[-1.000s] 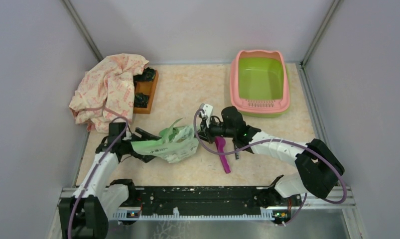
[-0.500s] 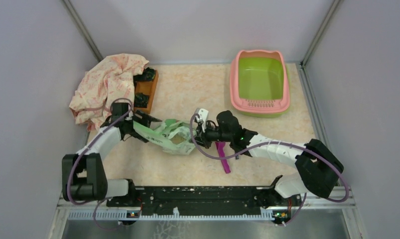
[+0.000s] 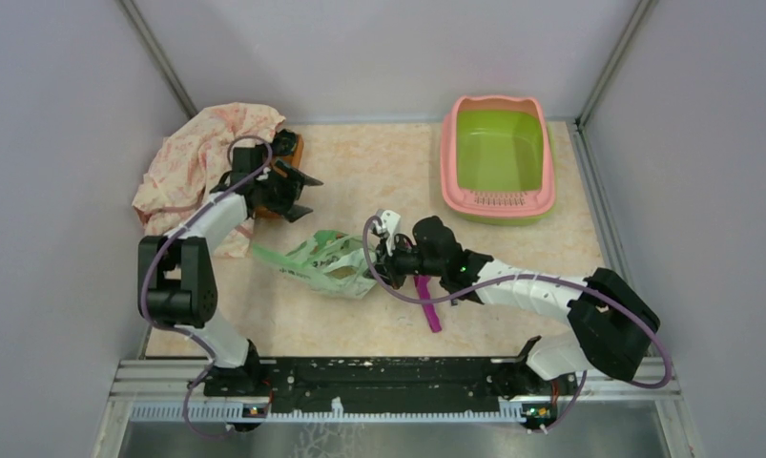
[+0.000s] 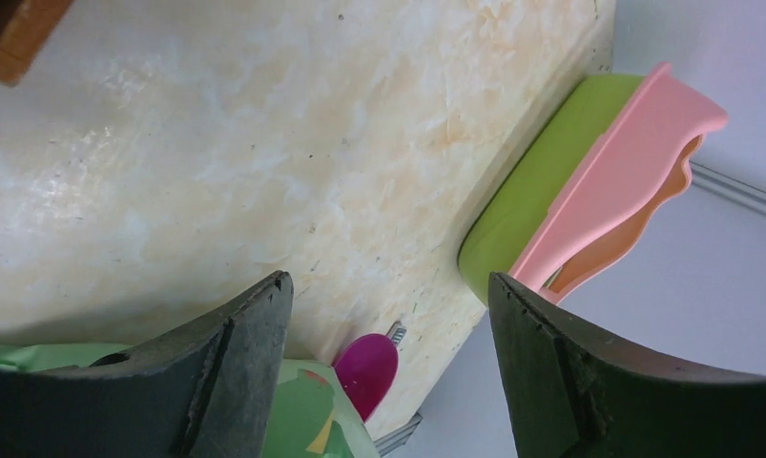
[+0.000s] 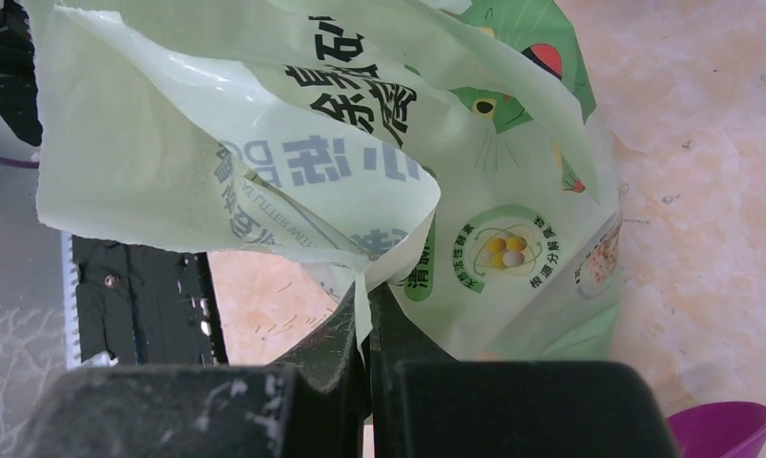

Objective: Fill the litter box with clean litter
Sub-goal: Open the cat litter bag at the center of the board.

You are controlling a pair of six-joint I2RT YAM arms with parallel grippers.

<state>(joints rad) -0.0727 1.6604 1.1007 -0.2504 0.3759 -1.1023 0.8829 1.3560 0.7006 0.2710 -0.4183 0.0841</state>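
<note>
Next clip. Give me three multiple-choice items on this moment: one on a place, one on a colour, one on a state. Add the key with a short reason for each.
1. Where does the litter box stand in the top view?
A. back right
B. front left
C. centre

2. What colour is the scoop?
A. blue
B. purple
C. white

3. What is the right hand doing?
A. open over the litter box
B. shut on the scoop
C. shut on the bag

Key:
1 A, since its pink rim and green basin sit by the back right corner.
2 B, since its handle shows purple in the top view and its bowl shows purple in both wrist views.
3 C, since the right wrist view shows the fingers pinched together on the bag's thin edge.
</note>
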